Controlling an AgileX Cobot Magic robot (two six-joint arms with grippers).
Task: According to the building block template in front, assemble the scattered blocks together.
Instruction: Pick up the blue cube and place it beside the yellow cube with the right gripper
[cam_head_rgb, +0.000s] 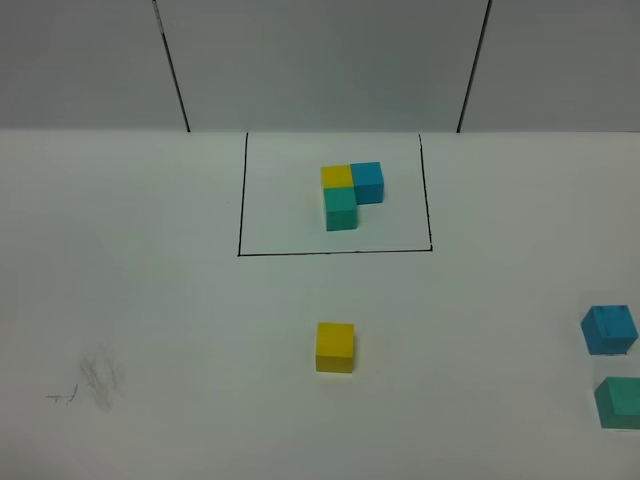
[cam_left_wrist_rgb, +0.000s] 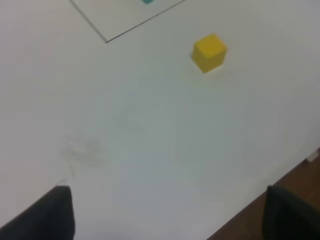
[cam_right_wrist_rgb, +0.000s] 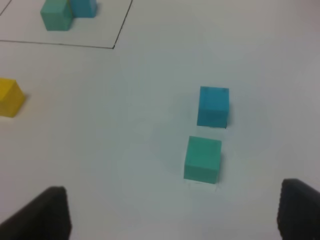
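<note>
With the left fingers (cam_left_wrist_rgb: 42, 215) spread and empty, the yellow block (cam_head_rgb: 335, 346) sits at 6 o'clock from the framed template (cam_head_rgb: 350, 193) on the counter (cam_head_rgb: 150, 300), the blue block (cam_head_rgb: 609, 329) and teal block (cam_head_rgb: 620, 401) lie toward 4 o'clock, and the right fingers (cam_right_wrist_rgb: 45, 212) are spread, empty.

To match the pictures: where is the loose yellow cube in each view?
Exterior high: loose yellow cube, mid-table, in front of the black frame.
Left wrist: cube alone, outside a frame corner.
Right wrist: cube partly cropped, apart from the loose blue cube and loose teal cube.
Shared landmark: the black frame.
</note>
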